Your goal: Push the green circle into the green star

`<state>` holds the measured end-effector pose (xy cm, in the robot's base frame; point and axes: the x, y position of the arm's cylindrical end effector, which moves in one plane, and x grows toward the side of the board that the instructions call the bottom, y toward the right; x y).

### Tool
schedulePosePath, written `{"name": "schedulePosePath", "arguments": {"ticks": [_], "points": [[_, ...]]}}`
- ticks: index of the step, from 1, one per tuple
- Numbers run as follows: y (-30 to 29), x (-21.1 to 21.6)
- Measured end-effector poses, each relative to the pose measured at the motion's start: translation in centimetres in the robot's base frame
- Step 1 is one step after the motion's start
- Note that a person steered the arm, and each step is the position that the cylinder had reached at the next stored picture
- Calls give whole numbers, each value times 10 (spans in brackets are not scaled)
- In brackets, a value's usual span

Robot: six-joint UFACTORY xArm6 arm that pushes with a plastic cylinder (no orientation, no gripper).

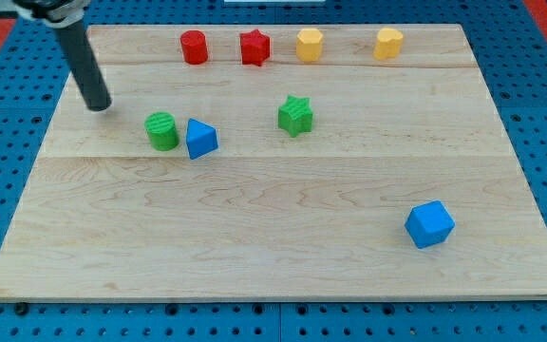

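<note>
The green circle (162, 131) stands on the wooden board at the view's left middle. A blue triangle (200, 139) stands just to its right. The green star (295, 115) sits further right, slightly higher, apart from both. My tip (98, 104) rests on the board up and to the left of the green circle, with a gap between them.
A red circle (194, 47), a red star (254, 47) and two yellow blocks (309, 45) (388, 43) line the view's top. A blue cube (430, 224) sits at the lower right. The wooden board (273, 256) lies on a blue pegboard.
</note>
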<state>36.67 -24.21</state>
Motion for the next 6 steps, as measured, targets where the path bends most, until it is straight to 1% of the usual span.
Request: {"name": "schedulePosePath", "arguments": {"ticks": [1,2,3,5,6], "points": [[-39,31],[-9,54],[46,40],[110,41],[176,53]]}}
